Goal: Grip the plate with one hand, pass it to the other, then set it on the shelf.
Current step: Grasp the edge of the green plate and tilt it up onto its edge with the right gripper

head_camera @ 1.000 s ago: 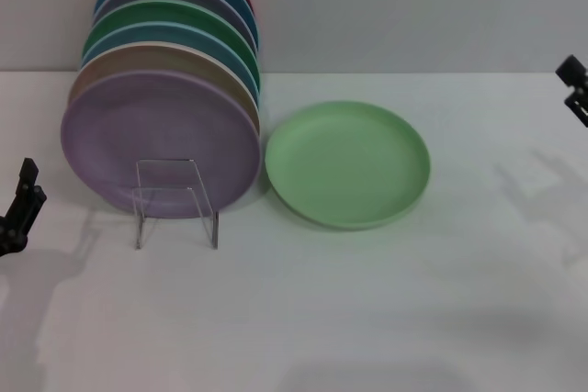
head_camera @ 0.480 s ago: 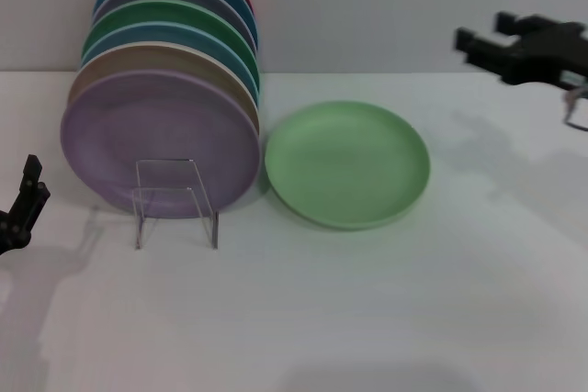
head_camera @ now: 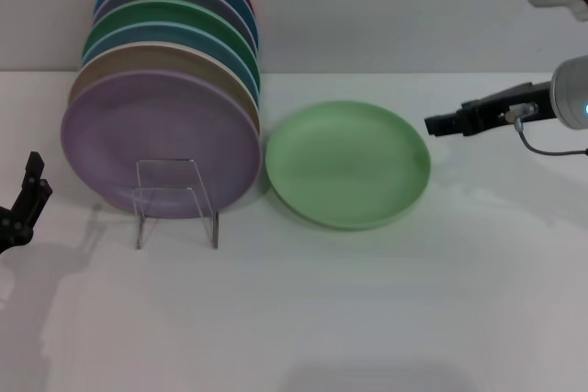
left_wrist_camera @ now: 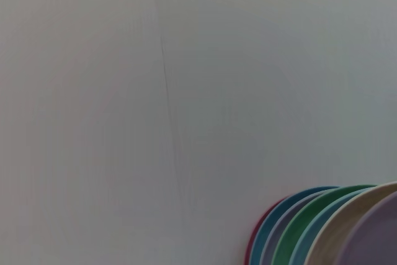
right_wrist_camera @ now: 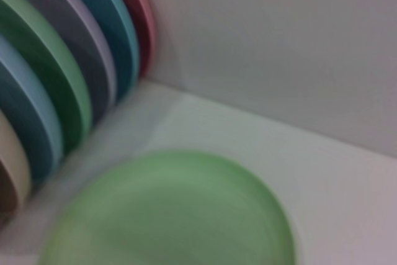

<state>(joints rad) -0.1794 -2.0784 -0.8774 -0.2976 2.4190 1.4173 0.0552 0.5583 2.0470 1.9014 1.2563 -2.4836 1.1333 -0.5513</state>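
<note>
The light pastel-green plate lies flat on the white table, just right of the rack; it also fills the lower part of the right wrist view. My right gripper, on the blue-lit arm, hovers just off the plate's right rim and points left at it, apart from it. My left gripper stays low at the table's left edge, open and empty. The metal wire shelf holds a row of upright coloured plates, with the lilac plate in front.
Behind the lilac plate stand beige, blue, darker green, grey-purple, teal and red plates, seen also in the left wrist view and the right wrist view. A grey wall runs close behind the table.
My right arm has swung in from the right edge, dropped lower and now points at the plate's right rim. The left gripper has barely shifted. The plate has not moved.
</note>
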